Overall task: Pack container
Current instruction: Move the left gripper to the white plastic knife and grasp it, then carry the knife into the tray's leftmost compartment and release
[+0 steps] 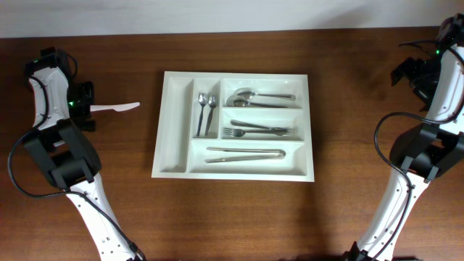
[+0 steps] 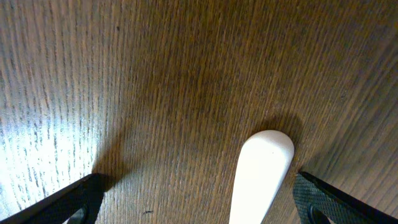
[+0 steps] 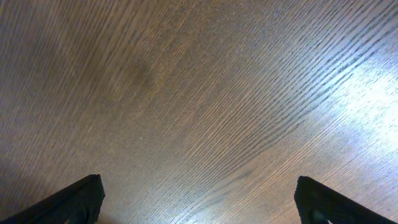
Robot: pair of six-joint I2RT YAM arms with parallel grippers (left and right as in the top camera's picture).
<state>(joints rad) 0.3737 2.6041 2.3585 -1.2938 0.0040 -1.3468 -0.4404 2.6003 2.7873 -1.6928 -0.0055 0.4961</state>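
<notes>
Overhead: tray (image 1: 176,123) sitting mid-worktop (image 1: 239,217), cutlery (image 1: 254,130) inside; white plastic utensil (image 1: 116,108) lying apart, left of it. Left hand (image 2: 199,202), fingers apart, hovering over utensil's end, needing centring before closing; right hand (image 3: 199,199) idling apart, empty.

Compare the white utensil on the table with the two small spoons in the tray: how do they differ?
The white utensil is matt white, probably plastic; the small spoons are shiny metal. The white utensil lies on the bare table left of the tray; the small spoons sit inside one narrow compartment. The white utensil points toward the tray; the small spoons lie crosswise to it, side by side. Both are slim cutlery lying flat.
</notes>
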